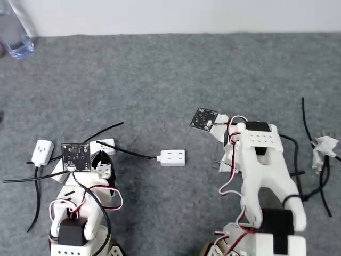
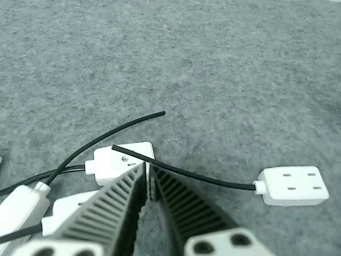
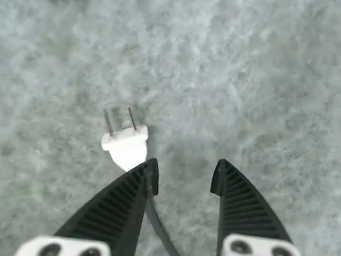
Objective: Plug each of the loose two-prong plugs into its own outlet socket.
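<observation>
An outlet socket (image 1: 171,157) lies flat near the middle of the grey bench (image 1: 160,80), two slot pairs facing up. Its black cord (image 1: 133,153) trails off from its left end.

Right of the socket, with a short strip of bare bench between them, a loose two-prong plug (image 3: 125,143) lies on its side. Its prongs point toward the socket. The right gripper (image 3: 184,176) hangs over it with its fingers (image 3: 133,197) spread apart, one fingertip just beside the plug's body and the other over bare bench.

Left of the socket, the left gripper (image 2: 148,175) hangs with its fingers pressed together. The socket's cord crosses just past their tips. A white block (image 2: 123,159) lies just beyond them, among other white pieces and cords that crowd that side.

Far right of the socket, near the edge of the high view, a second plug (image 1: 323,145) lies among tangled cords. Behind the socket the bench runs bare to the back edge, apart from a clear bottle (image 1: 13,34) in the far left corner.
</observation>
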Controlling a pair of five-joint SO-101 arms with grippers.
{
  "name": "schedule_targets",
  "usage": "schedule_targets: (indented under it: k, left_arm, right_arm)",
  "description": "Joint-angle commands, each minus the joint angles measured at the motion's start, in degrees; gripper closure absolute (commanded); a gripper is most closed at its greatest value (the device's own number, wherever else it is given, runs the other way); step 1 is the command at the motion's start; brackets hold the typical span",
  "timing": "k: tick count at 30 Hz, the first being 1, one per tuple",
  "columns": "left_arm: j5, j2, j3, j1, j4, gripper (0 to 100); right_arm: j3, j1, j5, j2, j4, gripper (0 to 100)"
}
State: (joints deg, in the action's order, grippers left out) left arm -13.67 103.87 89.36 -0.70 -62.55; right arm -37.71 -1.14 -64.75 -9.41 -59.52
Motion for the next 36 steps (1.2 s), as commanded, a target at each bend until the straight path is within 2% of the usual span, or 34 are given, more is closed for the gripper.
schedule_targets:
  k: [1, 4, 7, 9, 24, 36]
  left_arm:
    - [0.5, 0.5, -0.4, -0.4, -0.1, 99]
    - [0.5, 0.5, -0.4, -0.4, -0.1, 99]
    - [0.5, 0.5, -0.4, -0.4, -0.1, 99]
    - [0.5, 0.5, -0.4, -0.4, -0.1, 99]
    - [0.5, 0.5, -0.3, -0.4, -0.1, 99]
    - [0.6, 0.5, -0.3, -0.4, -0.1, 99]
  right_arm:
    - [1.7, 0.9, 0.6, -4.0, -3.2, 82.9]
    - [-1.7, 2.5, -1.5, -3.7, -3.2, 83.0]
    - [-3.4, 2.9, -9.8, -2.4, -3.6, 83.0]
    - [-3.4, 2.9, -11.8, -1.3, -3.6, 83.0]
    - [-3.2, 3.0, -16.3, 4.2, -3.7, 83.0]
    - [-3.2, 4.9, -16.1, 6.3, 0.0, 83.0]
